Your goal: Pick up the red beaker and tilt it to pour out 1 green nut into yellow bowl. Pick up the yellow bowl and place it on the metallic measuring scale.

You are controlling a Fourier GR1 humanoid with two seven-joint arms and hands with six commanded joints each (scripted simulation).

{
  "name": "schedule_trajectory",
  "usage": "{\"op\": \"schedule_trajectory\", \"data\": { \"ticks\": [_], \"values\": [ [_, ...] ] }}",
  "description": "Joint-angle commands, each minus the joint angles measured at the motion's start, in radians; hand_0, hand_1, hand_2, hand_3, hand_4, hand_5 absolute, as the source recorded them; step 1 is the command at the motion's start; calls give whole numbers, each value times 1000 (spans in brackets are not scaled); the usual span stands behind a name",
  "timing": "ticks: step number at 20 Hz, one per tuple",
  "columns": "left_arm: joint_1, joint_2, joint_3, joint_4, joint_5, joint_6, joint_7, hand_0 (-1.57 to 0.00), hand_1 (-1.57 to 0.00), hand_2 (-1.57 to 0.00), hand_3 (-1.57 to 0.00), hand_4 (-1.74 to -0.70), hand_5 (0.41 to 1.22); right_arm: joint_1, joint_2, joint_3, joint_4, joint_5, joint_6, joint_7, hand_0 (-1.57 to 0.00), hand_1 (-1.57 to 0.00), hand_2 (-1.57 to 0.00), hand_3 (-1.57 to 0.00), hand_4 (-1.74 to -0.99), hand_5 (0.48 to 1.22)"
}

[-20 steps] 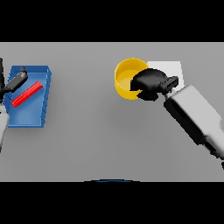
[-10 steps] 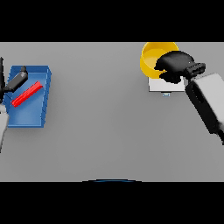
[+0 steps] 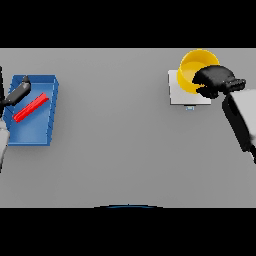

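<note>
- Grey worktop (image 3: 115,150), scale (image 3: 179,95) at far right.
- Right hand (image 3: 214,81) curled round yellow bowl (image 3: 192,70) (overhanging scale's far edge).
- Placing step; next probably centring, lowering, releasing.
- Left hand (image 3: 17,92) idle over blue tray (image 3: 52,107), fingers straight.

The bowl (image 3: 192,70) sits over the scale (image 3: 182,92) at two o'clock, the tray (image 3: 50,107) holding the beaker (image 3: 30,108) at nine.

Yellow bowl (image 3: 191,70), white scale (image 3: 179,95), blue tray (image 3: 50,115), red beaker (image 3: 30,107).
</note>
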Motion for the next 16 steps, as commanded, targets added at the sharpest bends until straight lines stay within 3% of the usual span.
{"op": "schedule_trajectory", "data": {
  "ticks": [1, 6, 8, 9, 11, 12, 15, 16],
  "values": [
    [1, -4, -2, 3, -3, 5, -2, 1, 1, 1, 1, -722, 678, -1, 10, -1, 10, 0, -6, 7, -1571, -1571, -1396, -1346, -1741, 1221],
    [-14, 3, -1, 26, -9, 3, -8, 1, 1, 1, 1, -723, 671, -12, 40, -10, 75, -5, -42, -49, -1556, -1571, -1338, -1436, -1741, 1221],
    [-12, 7, -1, 27, -7, 0, -20, 1, 1, 1, 1, -722, 668, -17, 44, -15, 85, -9, -38, -33, -1464, -1571, -1335, -1451, -1741, 1221],
    [-16, 8, -4, 26, -13, 0, -14, 1, 1, 1, 1, -724, 667, -13, 51, -14, 92, -6, -46, -33, -1448, -1501, -1382, -1390, -1734, 1221],
    [-19, 1, -7, 35, -12, 0, -13, 1, 1, 1, 1, -724, 671, -18, 50, -20, 90, -10, -40, -35, -1492, -1484, -1450, -1097, -1737, 1221],
    [-24, -1, -9, 38, -15, 3, -14, 1, 1, 1, 1, -722, 671, -15, 50, -23, 81, -13, -34, -33, -1439, -1337, -1286, -990, -1688, 1221],
    [-25, -2, -7, 37, -10, 0, -15, 1, 1, 1, 1, -719, 667, -21, 50, -12, 83, 1, -20, -15, -792, -705, -782, -723, -1609, 1029],
    [-32, -5, -10, 36, -13, 2, -9, 1, 1, 1, 1, -718, 666, -25, 40, 0, 91, 11, -10, -44, -634, -564, -660, -661, -1593, 987]
  ]
}}
